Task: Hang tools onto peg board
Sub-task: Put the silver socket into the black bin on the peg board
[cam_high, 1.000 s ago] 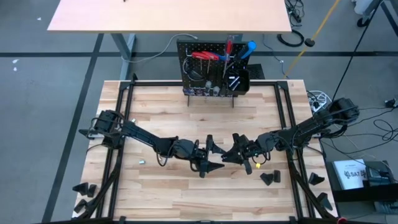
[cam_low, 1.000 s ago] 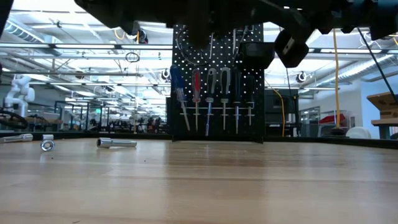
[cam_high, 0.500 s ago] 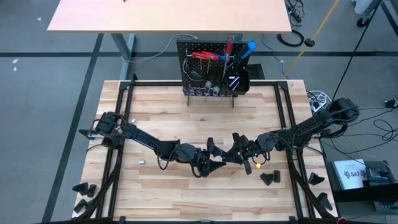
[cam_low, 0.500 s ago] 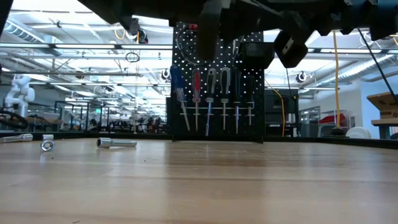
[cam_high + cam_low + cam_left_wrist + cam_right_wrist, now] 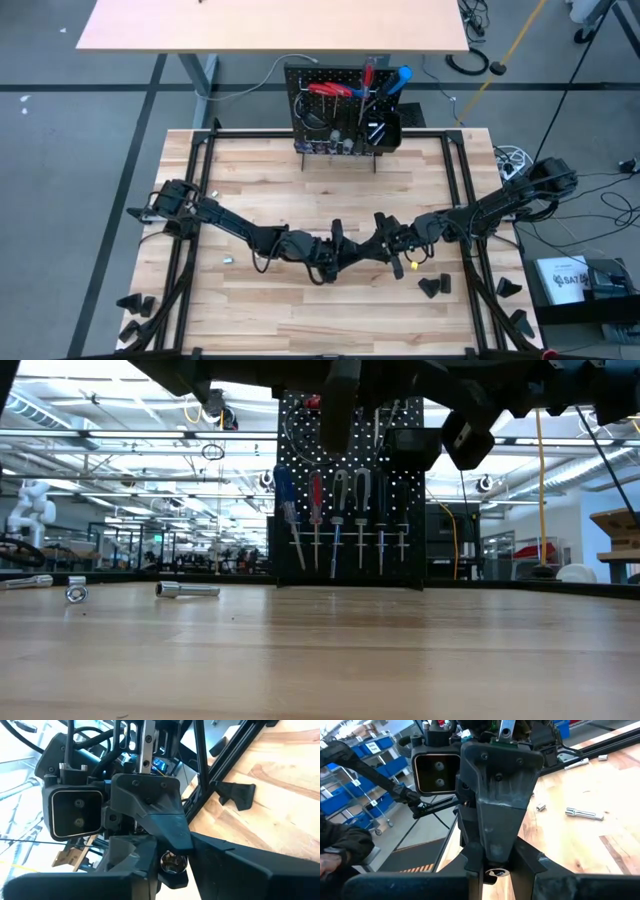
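Over the middle of the table my left gripper [image 5: 352,252] and my right gripper [image 5: 374,250] meet tip to tip, well above the wood. Both are shut on one small silver metal bit [image 5: 173,862], which also shows as a round end [image 5: 493,871] in the right wrist view. The black peg board [image 5: 345,110] stands upright at the far edge. Red and blue screwdrivers [image 5: 316,510] and other tools hang from its hooks. My left gripper pinches the bit between its two fingers, whose inner faces stand on either side of its round hollow end [image 5: 173,864]. The fingers lie about level and come from the table's left. The bit is lifted clear of the table. My right gripper pinches the same bit at its other end [image 5: 493,872] between its two fingers. The fingers lie about level and come from the table's right, facing my left gripper. The bit hangs in the air between the two grippers.
A silver socket bar [image 5: 188,589], a small nut [image 5: 76,593] and another silver piece [image 5: 27,582] lie on the wood. Black wedge blocks sit near the right [image 5: 432,287] and at the near left corner [image 5: 137,303]. A small silver piece [image 5: 228,260] lies left of centre.
My left gripper has stayed close by my right gripper, and its wide-open fingers have shut around the bit that my right gripper holds. My right gripper has kept still.
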{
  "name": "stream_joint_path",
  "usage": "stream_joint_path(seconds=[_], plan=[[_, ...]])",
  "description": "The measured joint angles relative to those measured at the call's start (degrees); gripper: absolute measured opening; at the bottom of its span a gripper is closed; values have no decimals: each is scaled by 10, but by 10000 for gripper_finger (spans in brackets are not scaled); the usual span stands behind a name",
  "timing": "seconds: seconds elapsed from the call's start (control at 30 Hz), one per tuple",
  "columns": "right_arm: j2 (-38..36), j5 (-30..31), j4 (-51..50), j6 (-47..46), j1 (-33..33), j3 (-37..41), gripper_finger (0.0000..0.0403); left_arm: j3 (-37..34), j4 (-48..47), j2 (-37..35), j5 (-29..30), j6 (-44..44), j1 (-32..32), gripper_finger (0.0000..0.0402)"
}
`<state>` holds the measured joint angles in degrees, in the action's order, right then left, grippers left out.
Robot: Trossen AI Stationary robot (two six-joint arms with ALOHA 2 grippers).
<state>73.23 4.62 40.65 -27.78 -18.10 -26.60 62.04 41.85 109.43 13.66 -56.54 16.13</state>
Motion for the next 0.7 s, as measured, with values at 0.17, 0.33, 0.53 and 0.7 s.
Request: stream_joint_path(seconds=[0.17,0.33,0.53,0.7], plan=[[0,0,8,4,1,1,67,0,0,-1,1,-4,0,76],[0,14,6,5,5,1,192,0,0,-1,1,0,1,75],[-8,16,28,4,13,-3,302,-2,-19,5,14,-9,0,73],[-40,14,20,24,13,-2,341,0,-22,1,36,-9,1,73]])
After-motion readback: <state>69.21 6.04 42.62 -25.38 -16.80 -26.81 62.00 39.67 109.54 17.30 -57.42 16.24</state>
